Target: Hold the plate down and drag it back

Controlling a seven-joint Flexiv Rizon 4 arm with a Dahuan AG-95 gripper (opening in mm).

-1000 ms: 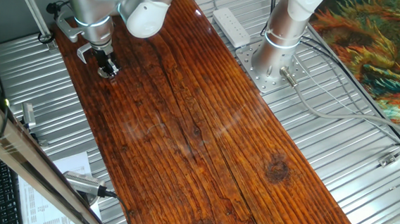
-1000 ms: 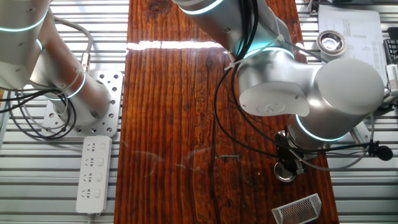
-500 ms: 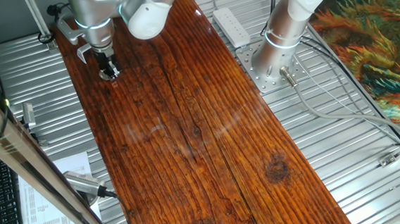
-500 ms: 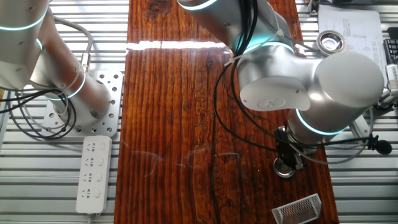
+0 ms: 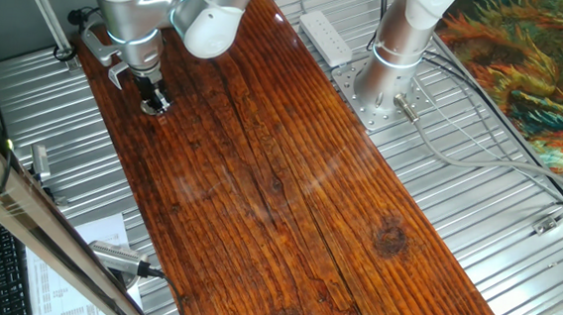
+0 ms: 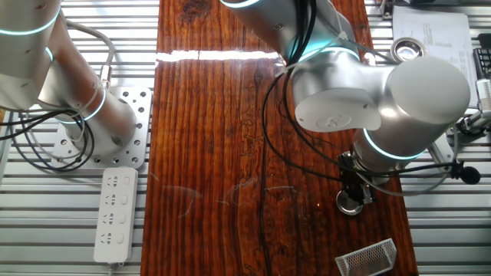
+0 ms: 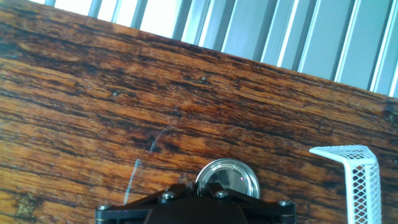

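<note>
Here: gripper [image 6: 352, 201] atop round shiny metal plate [image 7: 228, 179], glossy grained wood.

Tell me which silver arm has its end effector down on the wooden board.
The arm bent over the board, pressing the plate. The other arm rises from a base beside the board.

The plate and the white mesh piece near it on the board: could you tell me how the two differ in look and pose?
The plate is a round, solid, shiny metal disc; the white mesh piece is angular and perforated. The plate lies flat, while the mesh piece is bent, with one side standing up. The gripper sits right over the plate's near edge; the mesh piece lies apart and untouched. Both rest on the wooden board, near its edge.
</note>
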